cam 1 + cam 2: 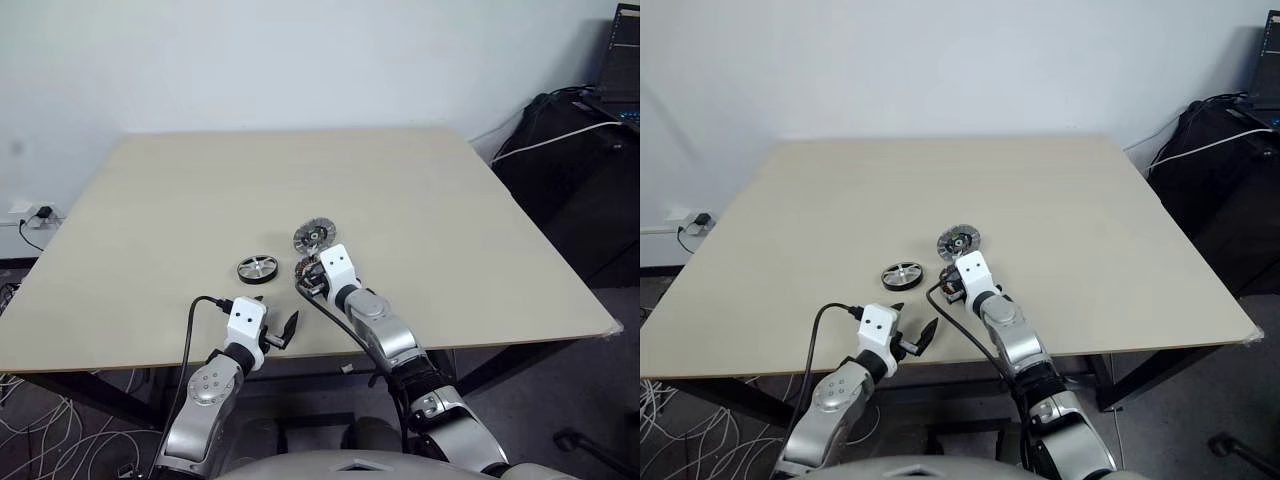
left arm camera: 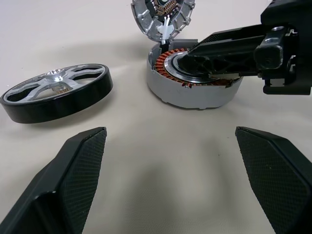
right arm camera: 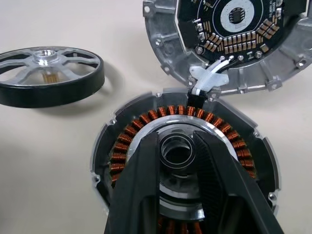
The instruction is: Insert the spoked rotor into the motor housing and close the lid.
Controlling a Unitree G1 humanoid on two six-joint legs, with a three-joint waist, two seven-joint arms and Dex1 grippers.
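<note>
Right pincer, narrowly parted, straddles the hub of the copper-wound grey round motor housing; left pincer gapes empty. Black-rimmed silver-spoked rotor lies beside; steady the housing first.

A pale beige bench with a smooth, bare top stands against a white wall. Three small round parts lie on it, grouped toward the near edge, about midway between the left and right edges. The spoked rotor lies flat to the left. Just to its right sits the motor housing, copper windings facing up. The lid lies beyond the housing, joined to it by short wires.
</note>
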